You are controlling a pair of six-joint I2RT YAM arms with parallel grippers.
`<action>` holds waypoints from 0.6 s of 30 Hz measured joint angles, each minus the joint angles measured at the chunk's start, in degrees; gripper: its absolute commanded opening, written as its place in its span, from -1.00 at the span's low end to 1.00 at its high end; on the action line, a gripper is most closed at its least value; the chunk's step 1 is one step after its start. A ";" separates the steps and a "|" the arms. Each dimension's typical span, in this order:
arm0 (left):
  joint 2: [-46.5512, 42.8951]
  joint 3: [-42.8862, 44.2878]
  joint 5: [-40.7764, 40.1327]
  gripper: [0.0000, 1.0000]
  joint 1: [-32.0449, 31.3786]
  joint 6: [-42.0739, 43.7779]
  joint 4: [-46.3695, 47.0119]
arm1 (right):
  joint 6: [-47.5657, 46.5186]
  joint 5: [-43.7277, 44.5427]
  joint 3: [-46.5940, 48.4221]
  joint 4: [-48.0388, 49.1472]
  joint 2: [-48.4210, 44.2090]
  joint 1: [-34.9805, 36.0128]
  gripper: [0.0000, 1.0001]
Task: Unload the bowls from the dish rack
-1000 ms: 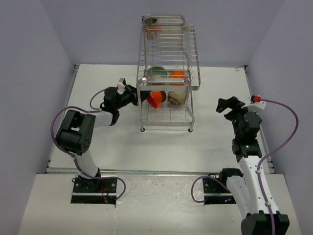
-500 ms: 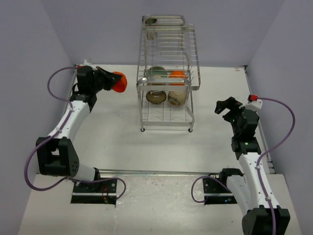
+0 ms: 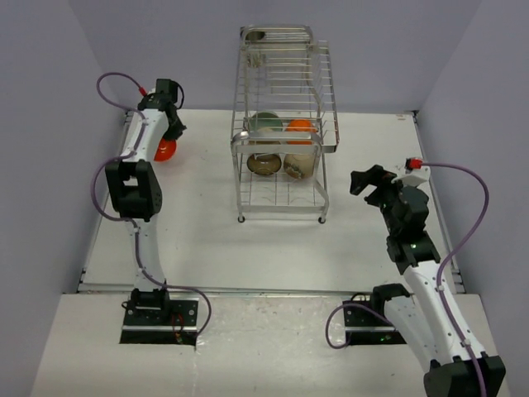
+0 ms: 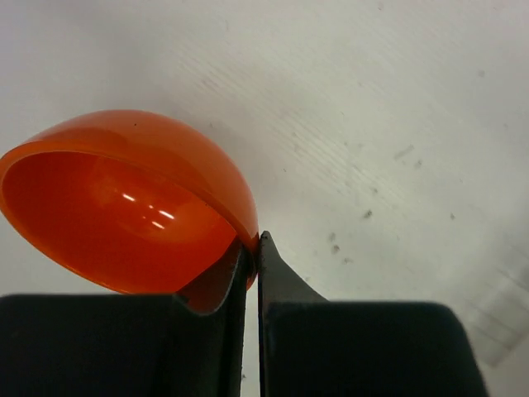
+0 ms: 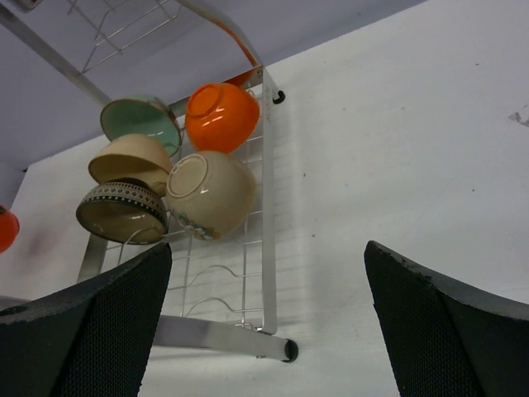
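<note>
My left gripper (image 3: 169,139) is at the table's far back left and is shut on the rim of a bright orange bowl (image 3: 164,150). In the left wrist view the fingertips (image 4: 266,248) pinch that tilted bowl (image 4: 124,198) just above the white table. The dish rack (image 3: 281,91) stands at the back middle. It holds a mint green bowl (image 5: 140,120) and a second orange bowl (image 5: 221,116) at the back of the lower shelf. A cream-beige bowl (image 5: 211,192) and a brown-olive bowl (image 5: 122,212) are in front of them. My right gripper (image 3: 365,184) is open and empty, to the right of the rack.
The rack's foot and lower bar (image 5: 248,339) lie just ahead of my right fingers (image 5: 99,322). The side walls stand close to the table's left and right edges. White table (image 3: 273,248) spreads in front of the rack.
My left arm pulled an orange bowl out of the rack's lower tier, swung it to the back left and lowered it. My right gripper edged left toward the rack.
</note>
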 measured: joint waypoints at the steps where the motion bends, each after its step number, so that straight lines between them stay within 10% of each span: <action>1: 2.95 3.98 -0.81 -1.00 0.35 0.90 -3.13 | -0.26 0.66 0.24 -0.20 0.07 1.20 0.98; 6: 11.67 17.16 -3.10 -1.00 3.43 5.03 -9.92 | -0.76 2.86 1.29 -0.35 1.88 5.16 0.98; 18: 11.78 13.49 -5.40 -1.00 10.91 10.91 -12.90 | -1.86 5.86 1.40 -0.81 3.37 9.73 0.98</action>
